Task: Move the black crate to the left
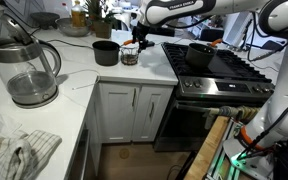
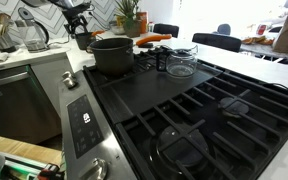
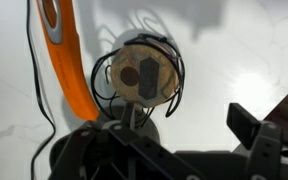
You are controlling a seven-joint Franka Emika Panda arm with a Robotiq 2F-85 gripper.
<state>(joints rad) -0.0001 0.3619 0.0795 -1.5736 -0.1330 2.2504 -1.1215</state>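
Black crate (image 1: 130, 54) on the white counter (image 1: 74, 70), tool (image 1: 134, 39) spread wide above it.
The crate stands just beside the black saucepan (image 1: 105, 52), between it and the stove (image 1: 219, 70). In the wrist view its thin wire sides ring a round tan piece (image 3: 139, 75), with an orange strip (image 3: 59, 50) lying close alongside. The tool hangs over the crate, gripping nothing.

White cabinets (image 1: 134, 112) stand beside a black stove (image 1: 224, 68).
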